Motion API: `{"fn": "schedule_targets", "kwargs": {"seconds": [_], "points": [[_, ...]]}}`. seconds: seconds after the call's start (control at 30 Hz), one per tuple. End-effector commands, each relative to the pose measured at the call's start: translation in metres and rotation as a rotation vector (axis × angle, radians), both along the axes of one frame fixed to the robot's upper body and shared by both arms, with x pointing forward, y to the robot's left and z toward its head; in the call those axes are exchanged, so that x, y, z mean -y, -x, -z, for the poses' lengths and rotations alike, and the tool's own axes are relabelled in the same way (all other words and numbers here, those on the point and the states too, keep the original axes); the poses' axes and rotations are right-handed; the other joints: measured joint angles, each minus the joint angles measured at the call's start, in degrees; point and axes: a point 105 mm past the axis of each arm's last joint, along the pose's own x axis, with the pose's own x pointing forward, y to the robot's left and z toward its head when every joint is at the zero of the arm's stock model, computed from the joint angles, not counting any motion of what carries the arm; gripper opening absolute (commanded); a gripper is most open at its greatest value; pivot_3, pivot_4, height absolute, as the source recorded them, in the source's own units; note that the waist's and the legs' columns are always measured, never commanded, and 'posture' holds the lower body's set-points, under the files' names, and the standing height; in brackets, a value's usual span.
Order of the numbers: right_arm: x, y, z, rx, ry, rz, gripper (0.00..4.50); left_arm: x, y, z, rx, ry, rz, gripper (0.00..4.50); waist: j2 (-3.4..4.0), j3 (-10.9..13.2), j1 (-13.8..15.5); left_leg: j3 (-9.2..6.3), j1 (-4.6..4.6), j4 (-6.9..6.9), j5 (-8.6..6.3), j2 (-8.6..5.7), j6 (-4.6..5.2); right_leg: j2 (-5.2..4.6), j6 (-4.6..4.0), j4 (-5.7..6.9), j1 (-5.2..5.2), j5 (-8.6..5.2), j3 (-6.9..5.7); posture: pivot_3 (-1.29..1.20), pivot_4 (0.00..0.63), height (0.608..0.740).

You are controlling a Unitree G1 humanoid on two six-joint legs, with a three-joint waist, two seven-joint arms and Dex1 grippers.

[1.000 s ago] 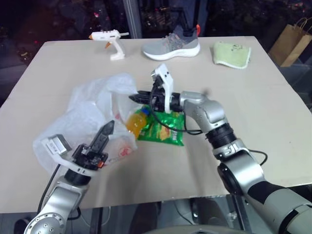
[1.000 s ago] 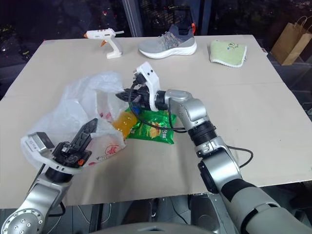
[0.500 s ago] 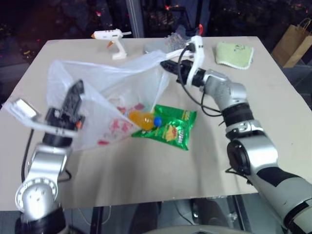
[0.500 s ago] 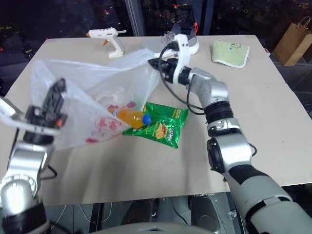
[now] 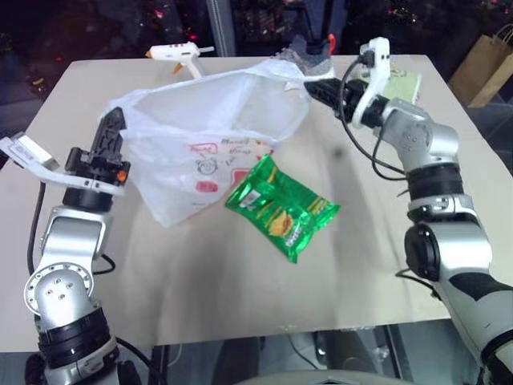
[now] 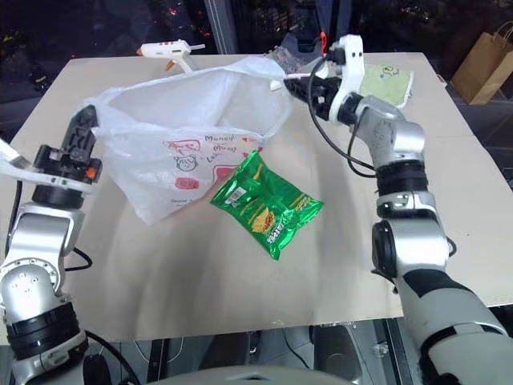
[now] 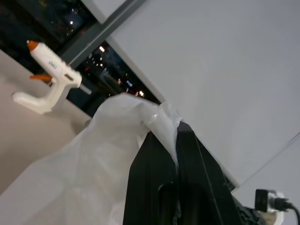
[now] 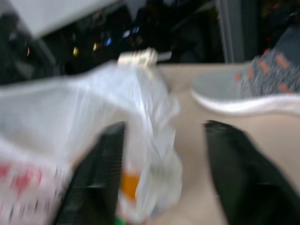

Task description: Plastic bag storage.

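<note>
The plastic bag (image 5: 212,128) hung stretched above the surface (image 5: 240,289), its edge pinched by the left end effector (image 5: 112,128), while the right end effector (image 8: 161,176) stood spread at its opposite rim, a green snack packet (image 5: 282,207) lying just beside the bag.

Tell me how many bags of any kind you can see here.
3: the plastic bag held up over the table, the green snack packet lying beside it, and a brown paper bag past the table's far right corner. More may be hidden.
</note>
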Motion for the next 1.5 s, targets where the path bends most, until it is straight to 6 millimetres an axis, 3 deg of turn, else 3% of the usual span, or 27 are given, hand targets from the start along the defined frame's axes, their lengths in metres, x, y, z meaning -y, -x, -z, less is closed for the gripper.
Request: {"fn": "schedule_targets", "kwargs": {"seconds": [0.03, 0.07, 0.23, 0.5, 0.57, 0.77, 0.8, 0.9, 1.13, 1.17, 1.27, 1.4, 1.5], "points": [[0.023, 0.033, -0.009, 0.076, 0.111, -0.117, 4.15, 0.020, 0.024, -0.018, 0.099, -0.084, 0.135, 0.00, 0.00, 0.0, 0.3, -0.07, -0.05, 0.01, -0.01, 0.00, 0.02, 0.00, 0.00, -0.01, 0.00, 0.00, -0.07, 0.00, 0.150, 0.740], [0.025, 0.042, -0.006, 0.068, 0.130, -0.156, 4.48, 0.027, 0.030, -0.017, 0.097, -0.101, 0.186, 0.00, 0.00, 0.0, 0.3, -0.13, -0.09, 0.09, -0.02, 0.00, 0.03, -0.01, 0.00, -0.02, 0.01, 0.00, -0.12, 0.00, 0.150, 0.740], [0.019, 0.073, 0.030, -0.036, 0.242, -0.269, 4.48, 0.040, 0.045, 0.005, 0.010, -0.142, 0.327, 0.00, 0.07, 0.0, -0.7, 0.00, 0.14, 0.06, -0.13, 0.06, 0.23, 0.06, -0.01, 0.17, 0.01, -0.01, 0.06, 0.00, 0.150, 0.740], [-0.006, 0.088, 0.110, -0.351, 0.251, -0.297, 4.48, 0.031, 0.046, 0.018, -0.038, -0.122, 0.322, 0.00, 0.06, 0.0, -0.3, -0.11, 0.28, 0.46, -0.12, 0.06, 0.22, 0.16, -0.05, 0.75, 0.12, -0.04, 0.05, 0.00, 0.150, 0.740], [-0.010, 0.087, 0.119, -0.388, 0.240, -0.297, 4.48, 0.030, 0.047, 0.016, -0.030, -0.118, 0.321, 0.00, 0.06, 0.0, -0.3, -0.13, 0.27, 0.49, -0.08, 0.04, 0.17, 0.16, -0.04, 0.74, 0.15, -0.04, 0.05, 0.00, 0.150, 0.740], [-0.018, 0.113, 0.136, -0.478, 0.279, -0.443, 4.48, 0.030, 0.052, 0.016, -0.031, -0.120, 0.316, 0.00, 0.06, 0.0, -0.2, -0.25, 0.25, 0.46, -0.08, 0.04, 0.15, 0.15, -0.06, 0.72, 0.16, -0.05, -0.07, 0.00, 0.150, 0.740], [-0.020, 0.116, 0.136, -0.482, 0.269, -0.460, 4.48, 0.030, 0.053, 0.017, -0.032, -0.120, 0.314, 0.00, 0.06, 0.0, -0.2, -0.27, 0.24, 0.45, -0.08, 0.04, 0.15, 0.15, -0.06, 0.72, 0.16, -0.05, -0.10, 0.00, 0.150, 0.740], [-0.021, 0.120, 0.130, -0.482, 0.234, -0.483, 3.63, 0.030, 0.053, 0.018, -0.033, -0.120, 0.309, 0.00, 0.06, 0.0, -0.3, -0.26, 0.22, 0.43, -0.08, 0.05, 0.15, 0.15, -0.06, 0.67, 0.15, -0.05, -0.10, 0.00, 0.150, 0.740], [-0.004, 0.120, 0.119, -0.458, 0.242, -0.454, 0.26, 0.029, 0.054, 0.020, -0.040, -0.117, 0.308, 0.00, 0.05, 0.0, -0.1, -0.30, 0.24, 0.44, -0.08, 0.03, 0.15, 0.14, -0.05, 0.70, 0.18, -0.04, -0.14, 0.00, 0.150, 0.740], [-0.002, 0.121, 0.117, -0.456, 0.241, -0.455, 0.07, 0.029, 0.054, 0.020, -0.041, -0.117, 0.309, 0.00, 0.05, 0.0, -0.1, -0.30, 0.23, 0.44, -0.08, 0.03, 0.15, 0.14, -0.05, 0.69, 0.19, -0.05, -0.14, 0.00, 0.150, 0.740], [0.010, 0.126, 0.107, -0.432, 0.235, -0.472, 0.07, 0.029, 0.053, 0.021, -0.044, -0.117, 0.310, 0.00, 0.05, 0.0, -0.1, -0.30, 0.23, 0.44, -0.08, 0.03, 0.15, 0.14, -0.05, 0.68, 0.19, -0.05, -0.14, 0.00, 0.150, 0.740], [0.045, 0.137, 0.058, -0.358, 0.103, -0.547, 0.07, 0.031, 0.055, 0.021, -0.049, -0.117, 0.321, 0.00, 0.05, 0.0, 0.1, -0.29, 0.21, 0.45, -0.08, 0.01, 0.16, 0.10, -0.05, 0.66, 0.19, -0.04, -0.15, 0.00, 0.150, 0.740], [0.054, 0.134, 0.032, -0.333, -0.012, -0.558, 0.07, 0.035, 0.059, 0.022, -0.054, -0.114, 0.349, 0.00, 0.05, 0.0, -0.2, -0.30, 0.28, 0.45, -0.08, 0.00, 0.16, 0.09, -0.05, 0.60, 0.31, -0.04, -0.17, 0.00, 0.150, 0.740]]}}
